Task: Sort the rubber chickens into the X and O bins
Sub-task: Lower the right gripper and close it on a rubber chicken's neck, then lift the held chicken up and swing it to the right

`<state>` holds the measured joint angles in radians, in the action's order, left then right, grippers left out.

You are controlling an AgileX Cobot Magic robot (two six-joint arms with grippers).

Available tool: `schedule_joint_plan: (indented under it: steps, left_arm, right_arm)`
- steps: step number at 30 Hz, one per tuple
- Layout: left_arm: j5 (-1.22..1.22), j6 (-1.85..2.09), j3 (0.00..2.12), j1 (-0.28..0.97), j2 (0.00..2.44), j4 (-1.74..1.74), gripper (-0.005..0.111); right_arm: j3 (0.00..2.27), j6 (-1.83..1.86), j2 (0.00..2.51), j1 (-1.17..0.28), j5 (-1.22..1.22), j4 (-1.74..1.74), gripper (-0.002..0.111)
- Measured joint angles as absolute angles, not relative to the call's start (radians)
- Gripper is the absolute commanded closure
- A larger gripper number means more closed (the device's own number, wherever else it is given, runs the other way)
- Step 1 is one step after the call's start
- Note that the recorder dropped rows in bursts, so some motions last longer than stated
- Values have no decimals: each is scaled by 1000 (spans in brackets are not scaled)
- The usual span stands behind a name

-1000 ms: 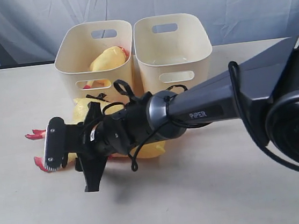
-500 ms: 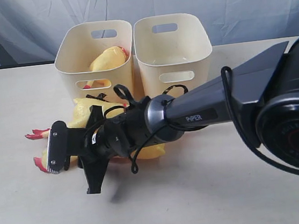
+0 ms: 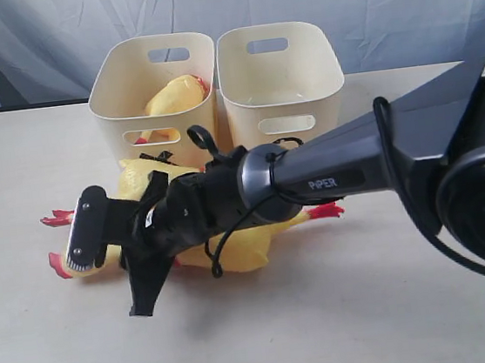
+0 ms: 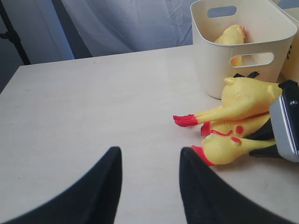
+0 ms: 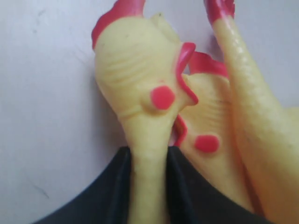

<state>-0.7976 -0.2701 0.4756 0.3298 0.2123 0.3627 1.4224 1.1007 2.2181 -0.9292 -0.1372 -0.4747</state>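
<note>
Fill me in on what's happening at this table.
The right gripper, reaching across, is closed on the neck of one rubber chicken lying with others on the table in front of the bins. The left gripper hangs open over the table, holding nothing. Another chicken already lies in the left bin; none shows in the right bin.

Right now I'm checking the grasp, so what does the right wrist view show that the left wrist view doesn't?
Only the right wrist view shows the hold itself: the right gripper shut on the neck of a rubber chicken. Only the left wrist view shows the left gripper open over the table, plus a cream bin with another chicken inside. Both show the gripped chicken's red-combed head and a second chicken lying against it.
</note>
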Motion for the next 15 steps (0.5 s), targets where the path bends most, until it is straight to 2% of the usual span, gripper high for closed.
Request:
schedule_joint_plan:
  steps: [15]
  left_arm:
    - [-798, -270, 476, 330, 212, 363, 67]
  right_arm:
    - [1422, 1038, 1995, -931, -219, -857, 109]
